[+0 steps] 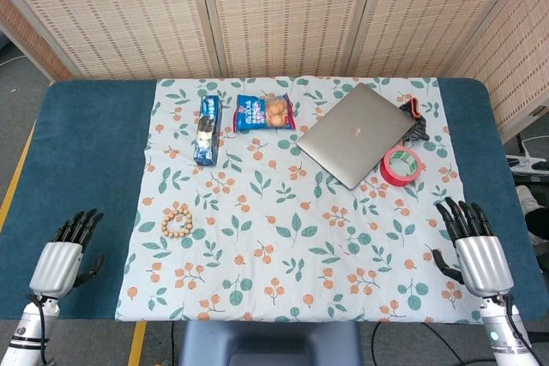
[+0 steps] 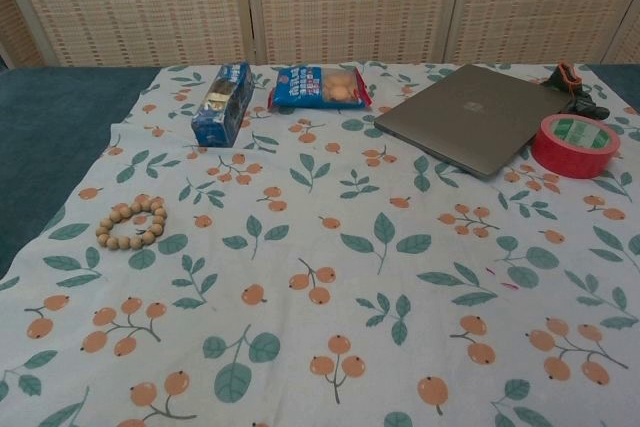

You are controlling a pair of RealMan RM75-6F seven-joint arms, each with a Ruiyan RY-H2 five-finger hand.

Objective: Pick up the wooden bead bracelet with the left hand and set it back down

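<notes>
**Bracelet untouched, both hands empty at the near edge**

From the head view, your left hand (image 1: 67, 250) hovers low at about 8 o'clock over the blue table (image 1: 94, 152), fingers loosely apart and holding nothing. Your right hand (image 1: 473, 246) sits at about 4 o'clock, fingers spread and empty too. The wooden bead bracelet (image 1: 177, 222) lies flat on the floral cloth (image 1: 283, 246), near the cloth's left edge at roughly 9 o'clock, up and to the right of your left hand and well apart from it. Further back you have a blue snack box (image 1: 206, 130) at 11 o'clock, a blue snack bag (image 1: 265, 112) at 12, a closed laptop (image 1: 356, 133) at 1 and a red tape roll (image 1: 401, 165) at 2.

From the chest view, neither hand shows. The bracelet (image 2: 131, 222) is a small closed ring of pale, round, tan beads, lying at 9 o'clock with open cloth all round it.

Expect it to be light and limp: hard beads on a cord, so the ring will likely sag and swing once lifted. The smooth beads may roll under your fingertips. Pinch across one side of the ring, thumb inside and finger outside, and watch that you do not drag the cloth along.
</notes>
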